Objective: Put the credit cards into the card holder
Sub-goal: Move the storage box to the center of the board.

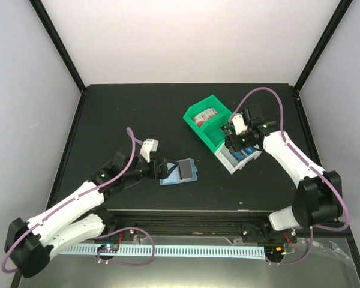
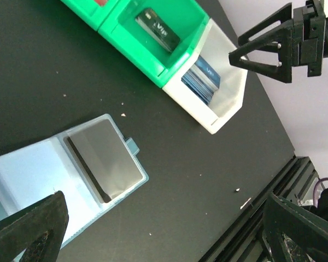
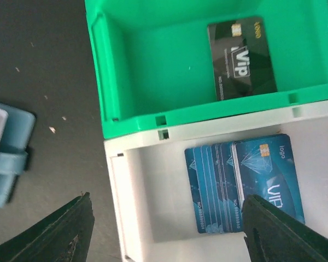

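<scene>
blue credit cards (image 3: 243,183) under right tool (image 3: 172,226), part open, seemingly empty

A two-compartment green bin (image 1: 215,143) sits on the black tabletop (image 1: 138,108), toward 1 o'clock from its middle. The farther compartment holds something red and white (image 1: 205,116). The nearer holds a black VIP card (image 3: 241,57), lying flat. A white bin (image 3: 153,202) touches the green one on its 5 o'clock side. Pale crumbs (image 2: 123,115) dot the tabletop.
</scene>
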Motion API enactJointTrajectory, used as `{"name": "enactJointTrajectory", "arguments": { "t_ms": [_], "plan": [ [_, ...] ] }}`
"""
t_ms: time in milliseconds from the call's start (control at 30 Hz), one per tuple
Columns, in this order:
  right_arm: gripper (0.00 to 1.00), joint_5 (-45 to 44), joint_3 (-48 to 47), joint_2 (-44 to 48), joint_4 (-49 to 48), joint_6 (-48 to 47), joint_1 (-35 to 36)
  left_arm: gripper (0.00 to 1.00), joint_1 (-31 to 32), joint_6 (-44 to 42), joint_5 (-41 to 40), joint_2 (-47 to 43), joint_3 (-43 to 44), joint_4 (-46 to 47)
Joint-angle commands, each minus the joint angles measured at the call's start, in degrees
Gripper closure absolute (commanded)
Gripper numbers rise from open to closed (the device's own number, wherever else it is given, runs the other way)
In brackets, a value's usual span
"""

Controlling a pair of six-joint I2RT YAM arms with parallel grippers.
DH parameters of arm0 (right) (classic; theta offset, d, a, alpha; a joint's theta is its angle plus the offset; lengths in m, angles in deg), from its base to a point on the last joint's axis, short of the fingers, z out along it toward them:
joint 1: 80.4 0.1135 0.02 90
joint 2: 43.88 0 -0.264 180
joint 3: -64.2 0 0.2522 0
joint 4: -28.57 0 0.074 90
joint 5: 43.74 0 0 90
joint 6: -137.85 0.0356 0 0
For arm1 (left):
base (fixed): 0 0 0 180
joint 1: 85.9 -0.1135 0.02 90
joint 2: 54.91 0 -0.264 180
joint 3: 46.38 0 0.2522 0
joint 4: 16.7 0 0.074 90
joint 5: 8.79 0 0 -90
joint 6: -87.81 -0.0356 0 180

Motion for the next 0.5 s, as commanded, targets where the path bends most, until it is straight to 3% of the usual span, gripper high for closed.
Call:
{"name": "enactJointTrajectory", "arguments": {
  "t_ms": [0, 133, 367, 467],
  "plan": [
    [0.27, 1.7, -3.2, -4.0, 1.6, -14.5, -2.8, 0.01, -0.5, 2.1, 3.9, 6.1, 1.9, 5.9],
    [0.38, -2.9, -4.3, -10.8, 3.5, -18.8, -7.8, 0.01, -0.7, -0.3, 6.5, 12.4, 6.0, 4.9],
    [0.37, -3.9, -6.6, -18.4, 3.4, -20.8, -9.8, 0.01, -1.5, 0.0, 8.2, 21.9, 9.8, 10.7],
    [0.35, -4.7, -7.7, -20.9, 2.4, -20.6, -9.8, 0.01, -1.7, 2.5, 6.9, 29.7, 15.3, 13.4]
  ]
}}
